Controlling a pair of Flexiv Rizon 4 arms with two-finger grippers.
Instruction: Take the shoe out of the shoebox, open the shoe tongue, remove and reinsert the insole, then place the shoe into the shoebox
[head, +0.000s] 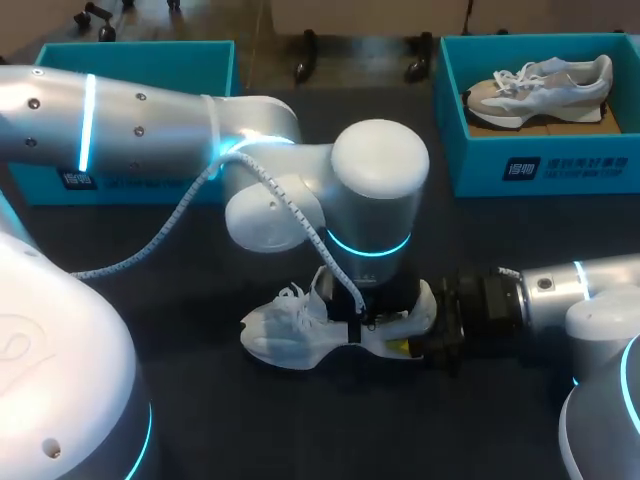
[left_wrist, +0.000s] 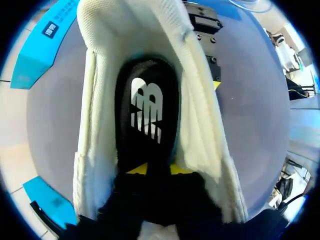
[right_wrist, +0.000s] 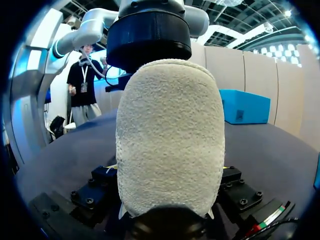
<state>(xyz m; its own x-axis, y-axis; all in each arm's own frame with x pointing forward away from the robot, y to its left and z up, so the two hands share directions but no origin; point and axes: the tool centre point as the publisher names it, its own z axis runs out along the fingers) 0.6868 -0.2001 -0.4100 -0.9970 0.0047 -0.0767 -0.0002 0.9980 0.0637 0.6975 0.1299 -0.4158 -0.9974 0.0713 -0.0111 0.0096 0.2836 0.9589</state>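
Looks like insole removal. Left gripper (left_wrist: 159, 170) pinches black foam insole (left_wrist: 147, 110) between its tips; right gripper (head: 405, 345) clamps heel of white mesh sneaker (head: 290, 335). Next: lift insole clear.

2x white shoe (head: 280, 335) (head: 540, 85), 2x teal shoebox (head: 135, 50) (head: 480, 165), 2x robot arm (head: 150, 110) (head: 600, 280), only 1 black insole (left_wrist: 147, 110) showing, 1 dark table (head: 250, 430)

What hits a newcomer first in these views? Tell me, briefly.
The white sneaker at mid-table, with the left gripper inside it over its black insole and the right gripper clamped on its heel. Next, a second sneaker lying in the teal shoebox at far right.
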